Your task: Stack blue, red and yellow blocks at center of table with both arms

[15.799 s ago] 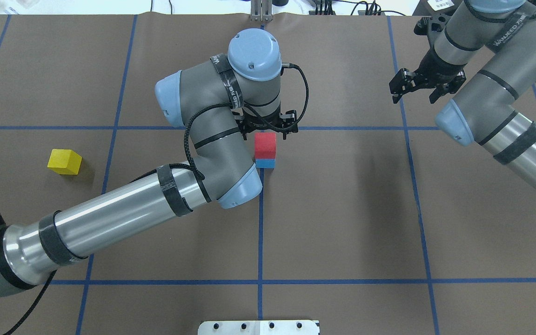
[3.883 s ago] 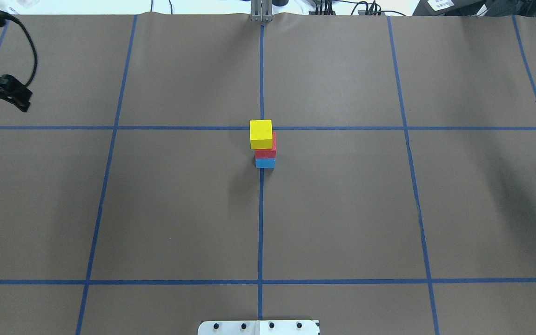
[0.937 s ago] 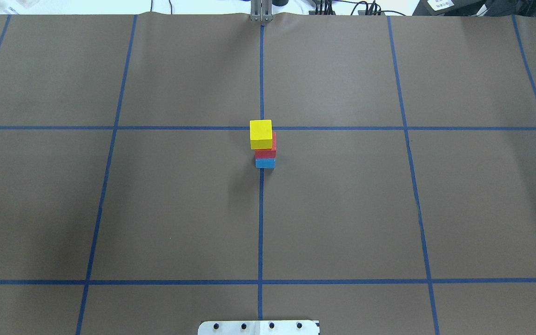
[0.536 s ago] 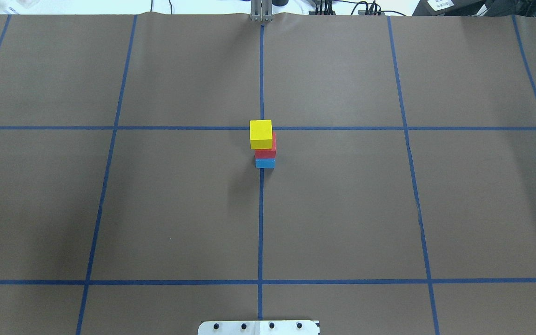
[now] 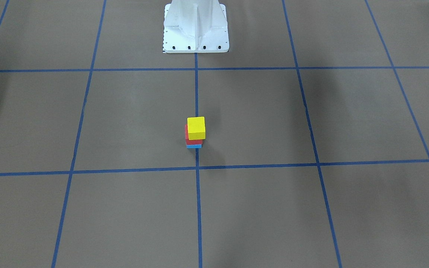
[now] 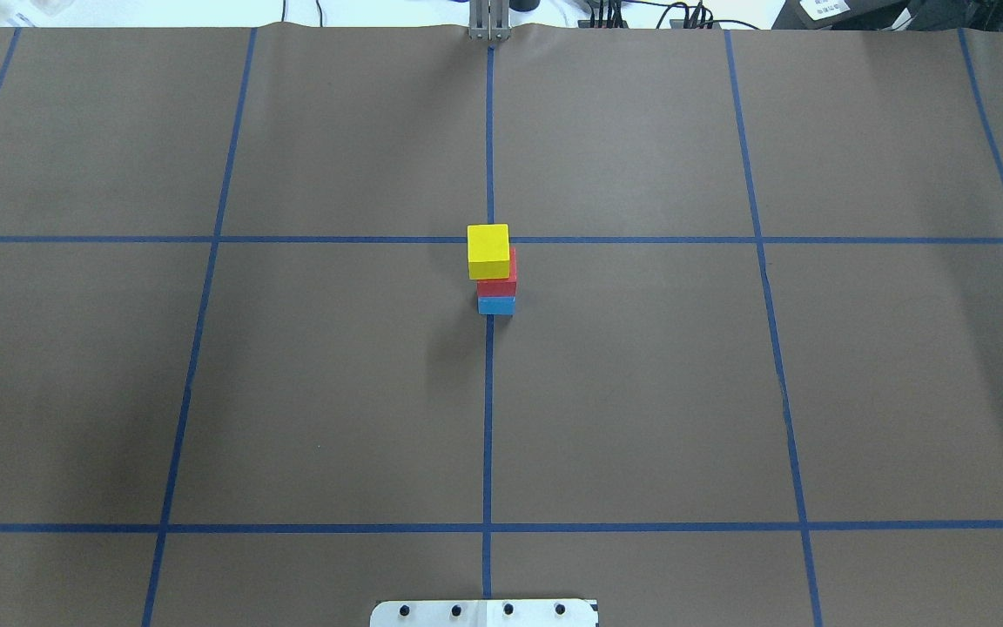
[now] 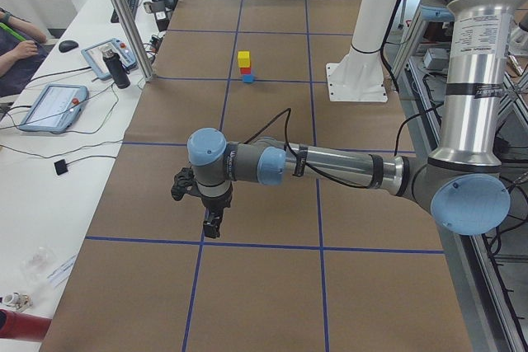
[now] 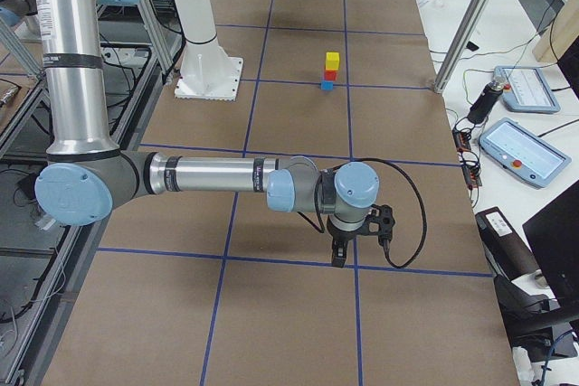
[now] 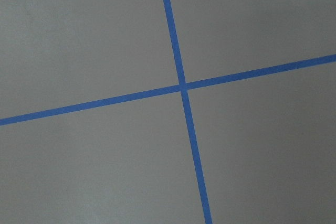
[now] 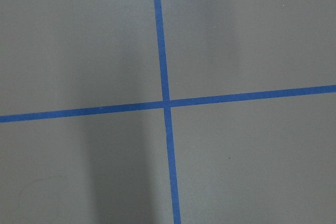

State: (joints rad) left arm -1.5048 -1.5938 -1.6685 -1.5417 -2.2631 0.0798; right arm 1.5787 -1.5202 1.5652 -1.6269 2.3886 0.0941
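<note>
Yellow block (image 6: pixel 488 248), red block (image 6: pixel 497 287), blue block (image 6: pixel 496 306), one each, stacked

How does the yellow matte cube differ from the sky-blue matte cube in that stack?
The yellow matte cube tops the stack, nothing on it; the sky-blue matte cube is the bottom, on the brown table, bearing the others. The yellow cube sits shifted toward the robot's left over the red cube; the blue one lines up under it. Both look equal in size and stand untouched.
</note>
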